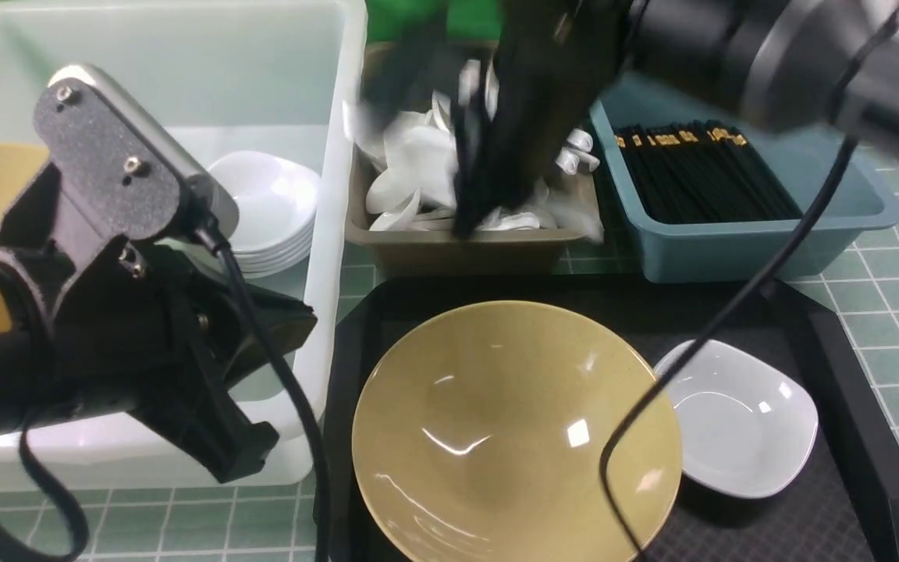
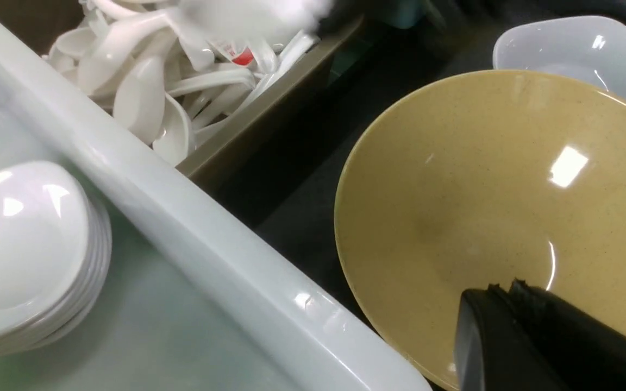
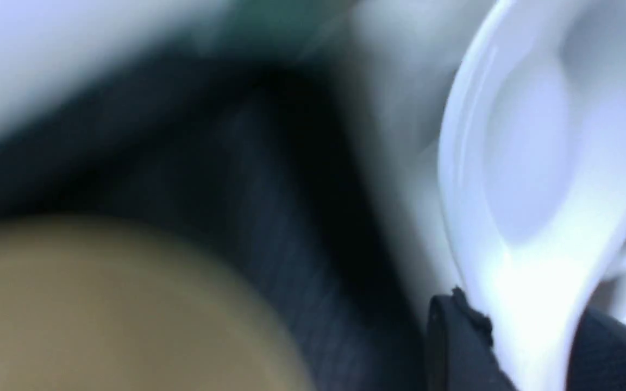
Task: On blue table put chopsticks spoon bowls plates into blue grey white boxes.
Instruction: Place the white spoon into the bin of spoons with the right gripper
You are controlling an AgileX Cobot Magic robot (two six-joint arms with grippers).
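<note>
Left gripper (image 2: 500, 304), shut, hangs low at left; right arm (image 1: 777, 70), motion-blurred, reaches inward from the right, its gripper (image 3: 519, 326) closed.

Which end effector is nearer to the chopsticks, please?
Right. The right end effector is at the grey box, beside the chopsticks in the blue box; the left end effector is near the white box, farther left.

From between the arms, my front camera looks forward and down across the boxes; both wrist cameras peer down, closer in. All three share the tan bowl (image 1: 512, 437) and the brownish-grey box (image 1: 465, 254).
</note>
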